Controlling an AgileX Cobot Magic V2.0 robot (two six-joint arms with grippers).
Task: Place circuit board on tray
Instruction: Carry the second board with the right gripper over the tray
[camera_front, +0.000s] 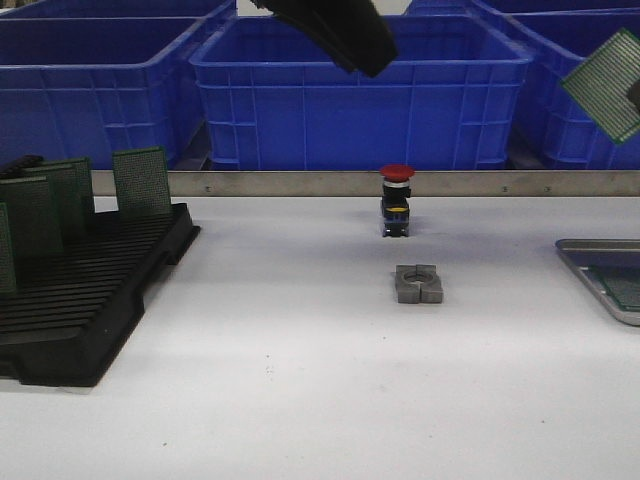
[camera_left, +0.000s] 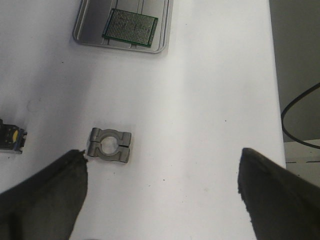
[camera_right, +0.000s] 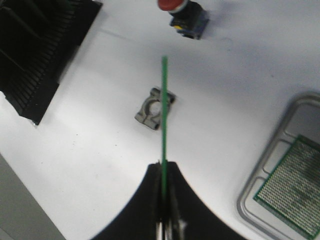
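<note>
My right gripper (camera_right: 164, 166) is shut on a green circuit board (camera_right: 163, 107), which shows edge-on in the right wrist view. In the front view this board (camera_front: 606, 84) hangs tilted, high at the far right, above the table. The silver-grey tray (camera_front: 582, 252) lies at the table's right edge with another green circuit board (camera_right: 294, 191) flat inside it. My left gripper (camera_left: 162, 167) hangs high over the middle of the table, open, with nothing between its dark fingers (camera_left: 47, 197).
A grey metal clamp block (camera_front: 418, 283) lies mid-table, and a red-capped push button (camera_front: 396, 200) stands behind it. A black slotted rack (camera_front: 90, 300) at the left holds upright green boards. Blue crates (camera_front: 360, 95) line the back behind a metal rail.
</note>
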